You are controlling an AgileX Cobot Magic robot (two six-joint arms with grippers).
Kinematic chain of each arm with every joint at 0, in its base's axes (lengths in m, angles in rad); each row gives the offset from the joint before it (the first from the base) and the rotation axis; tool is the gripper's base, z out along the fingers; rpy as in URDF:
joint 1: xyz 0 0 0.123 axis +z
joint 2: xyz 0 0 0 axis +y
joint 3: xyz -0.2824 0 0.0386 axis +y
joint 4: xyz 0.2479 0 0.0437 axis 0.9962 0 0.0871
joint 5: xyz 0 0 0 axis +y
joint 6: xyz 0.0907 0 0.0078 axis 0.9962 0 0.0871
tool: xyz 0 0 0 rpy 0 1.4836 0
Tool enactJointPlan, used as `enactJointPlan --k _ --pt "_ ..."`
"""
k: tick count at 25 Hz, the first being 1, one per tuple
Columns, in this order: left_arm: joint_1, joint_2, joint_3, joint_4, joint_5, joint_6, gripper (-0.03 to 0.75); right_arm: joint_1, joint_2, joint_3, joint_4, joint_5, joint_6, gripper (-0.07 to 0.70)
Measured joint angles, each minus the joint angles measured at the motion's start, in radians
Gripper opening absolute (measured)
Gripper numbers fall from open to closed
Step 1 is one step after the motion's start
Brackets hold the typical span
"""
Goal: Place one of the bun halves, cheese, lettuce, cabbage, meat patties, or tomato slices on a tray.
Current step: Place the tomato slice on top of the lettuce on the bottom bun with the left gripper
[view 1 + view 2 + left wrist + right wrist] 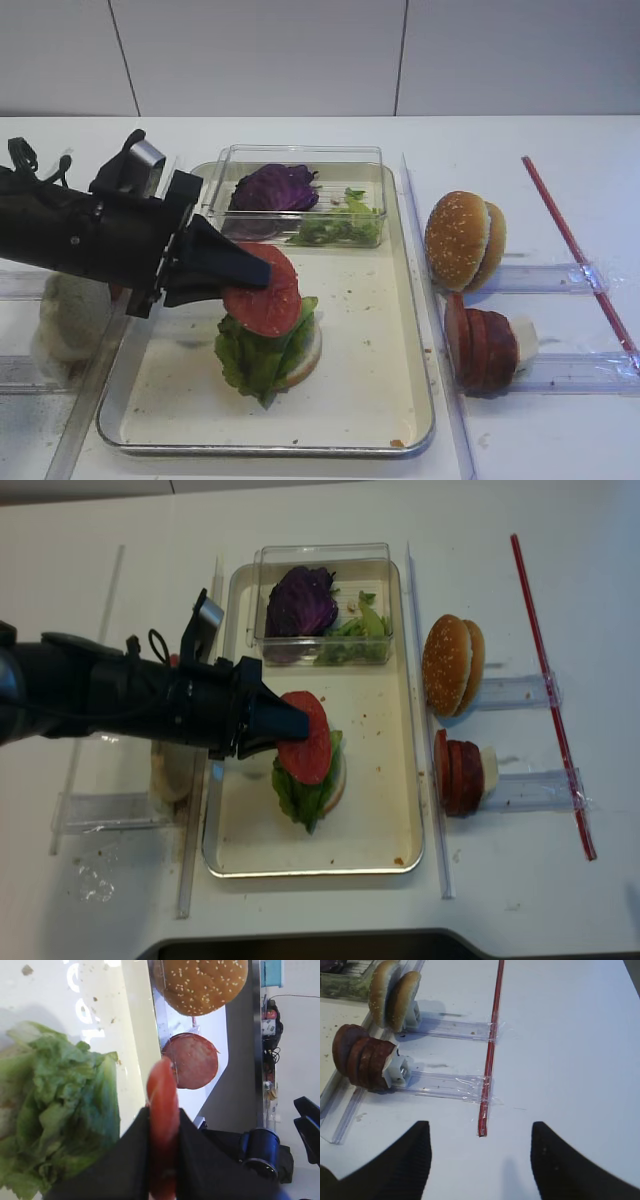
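Gripping a tomato slice [162, 1125] edge-on, the left claw [245, 275] hides lettuce [55, 1110] overhead; right claw [480, 1160] open.

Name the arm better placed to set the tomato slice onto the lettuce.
Left. The left gripper already pinches the tomato slice right above the lettuce on the tray; the right gripper hangs open, off the tray.

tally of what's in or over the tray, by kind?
tomato slice: 1, pinched in the left gripper over the stack
bun half: 1
lettuce: 2 bunches, one on the bun half, one in the box
cabbage: 1 bunch
clear box: 1
Total on the tray: 6
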State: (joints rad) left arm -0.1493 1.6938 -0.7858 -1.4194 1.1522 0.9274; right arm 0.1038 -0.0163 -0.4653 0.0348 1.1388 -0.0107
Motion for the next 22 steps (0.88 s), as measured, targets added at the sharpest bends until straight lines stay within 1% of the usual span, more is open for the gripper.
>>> enactJointPlan --k 2,5,8,12,19,22 --pt "-0.009 0.0 0.0 0.0 -0.005 0.0 0.049 0.0 0.0 0.0 0.0 0.0 0.0 0.454" --pt "-0.036 0.001 0.0 0.0 -0.039 0.006 0.049 0.0 0.0 0.0 0.0 0.0 0.0 0.454" --pt "-0.04 0.002 0.0 0.0 -0.055 0.012 0.049 0.0 0.0 0.0 0.0 0.0 0.0 0.454" --pt "-0.04 0.002 0.0 0.0 -0.094 0.016 0.049 0.0 0.0 0.0 0.0 0.0 0.0 0.454" --pt "-0.04 0.014 0.0 -0.01 -0.092 0.025 0.049 0.0 0.0 0.0 0.0 0.0 0.002 0.454" --pt "-0.04 0.056 0.0 -0.029 -0.067 0.038 0.048 0.0 0.0 0.0 0.0 0.0 0.002 0.454"
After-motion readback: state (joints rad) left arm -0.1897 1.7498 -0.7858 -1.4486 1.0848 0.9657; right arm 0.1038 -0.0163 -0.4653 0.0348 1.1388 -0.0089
